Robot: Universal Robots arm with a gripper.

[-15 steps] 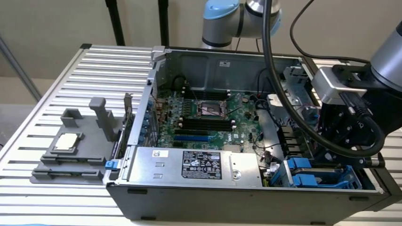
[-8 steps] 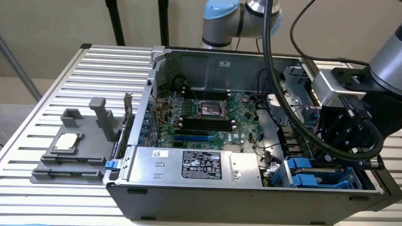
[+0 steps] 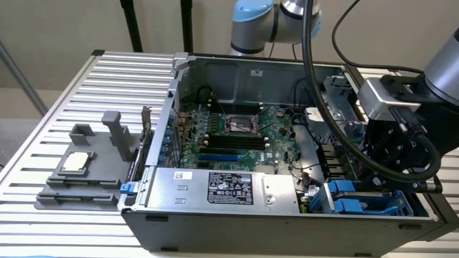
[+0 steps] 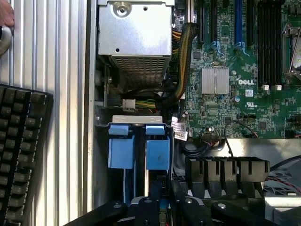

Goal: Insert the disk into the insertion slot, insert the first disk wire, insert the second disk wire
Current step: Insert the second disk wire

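Hovering gripper point(image 3: 393, 177) above insertion slot point(image 4: 139, 150), its tips cut off.

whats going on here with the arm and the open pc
A robot arm's gripper hangs over the drive cage in a corner of an open computer case lying on a slatted table. Right under it sit the bright blue carrier rails of the insertion slot, beside the silver power supply.
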